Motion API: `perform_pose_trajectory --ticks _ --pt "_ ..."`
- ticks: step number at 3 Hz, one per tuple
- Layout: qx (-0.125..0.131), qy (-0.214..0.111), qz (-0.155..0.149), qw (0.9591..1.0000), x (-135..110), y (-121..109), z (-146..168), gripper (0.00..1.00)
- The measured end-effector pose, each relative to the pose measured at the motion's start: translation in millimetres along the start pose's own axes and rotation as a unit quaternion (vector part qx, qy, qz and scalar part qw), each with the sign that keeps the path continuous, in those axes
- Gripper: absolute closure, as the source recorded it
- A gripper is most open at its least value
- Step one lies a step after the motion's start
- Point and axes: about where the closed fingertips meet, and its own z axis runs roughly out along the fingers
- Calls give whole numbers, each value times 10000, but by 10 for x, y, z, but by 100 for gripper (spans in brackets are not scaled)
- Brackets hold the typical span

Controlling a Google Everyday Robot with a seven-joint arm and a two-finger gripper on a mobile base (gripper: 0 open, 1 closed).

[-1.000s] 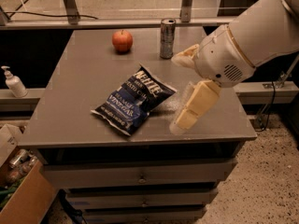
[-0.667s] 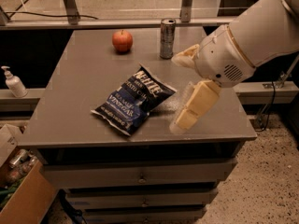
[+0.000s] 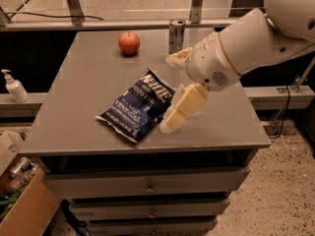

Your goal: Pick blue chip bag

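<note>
The blue chip bag [image 3: 135, 104] lies flat near the middle of the grey table top [image 3: 88, 73], dark navy with white lettering. My gripper [image 3: 166, 93] hangs on the big white arm that comes in from the right, just at the bag's right edge. It is open and empty. One cream finger [image 3: 177, 58] points left above the bag's top corner. The other finger [image 3: 181, 111] slants down along the bag's right side, close to it.
A red apple [image 3: 129, 43] and a silver drink can [image 3: 176, 35] stand at the back of the table. A soap dispenser [image 3: 14, 86] stands on a ledge at the left. A cardboard box [image 3: 19, 200] with clutter is on the floor at lower left. Drawers sit under the table top.
My gripper has moved left, closer to the bag's right edge. The bag, apple and can have not moved.
</note>
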Motion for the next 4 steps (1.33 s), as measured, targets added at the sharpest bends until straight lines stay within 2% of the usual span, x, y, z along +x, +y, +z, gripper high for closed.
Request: perform_pose_trajectory --ticks 1,2,4 --pt "153 -275 -237 9992 -139 -266 285 0" --pt "309 -286 -303 9986 -93 -490 488 0" --pt "390 36 -107 9992 334 -750 749 0"
